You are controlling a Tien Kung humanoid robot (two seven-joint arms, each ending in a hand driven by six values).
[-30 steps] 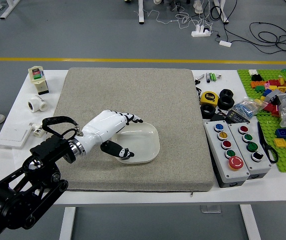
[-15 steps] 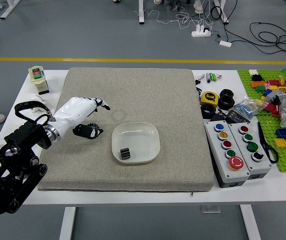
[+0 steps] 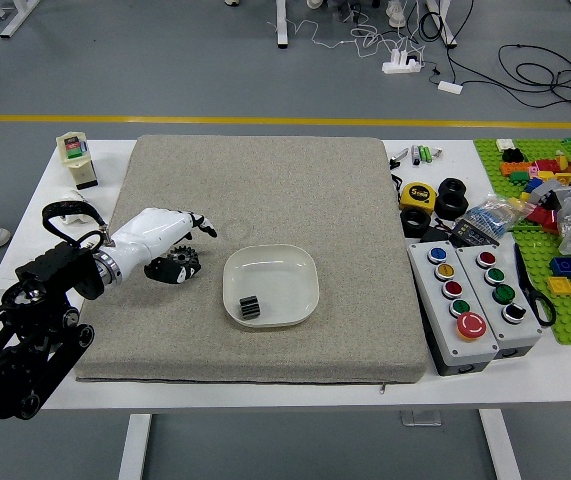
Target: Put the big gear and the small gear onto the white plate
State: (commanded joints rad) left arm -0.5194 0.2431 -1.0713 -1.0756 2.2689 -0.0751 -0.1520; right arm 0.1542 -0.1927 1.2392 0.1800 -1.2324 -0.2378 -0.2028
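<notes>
Black gear (image 3: 186, 257), beside left hand (image 3: 153, 237), near thumb (image 3: 166, 270)

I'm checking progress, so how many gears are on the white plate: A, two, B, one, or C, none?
B: one dark gear sits on the white plate, while the other gear is off it, at the left hand.

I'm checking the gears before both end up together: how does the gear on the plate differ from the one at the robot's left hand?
The plate gear shows straight parallel ridges; the hand-side gear shows a toothed, rounded edge.
The plate gear looks smaller; the hand-side gear looks wider, though partly hidden.
The plate gear sits inside the white plate; the hand-side gear is over the gray mat.
Both are dark and toothed.
</notes>
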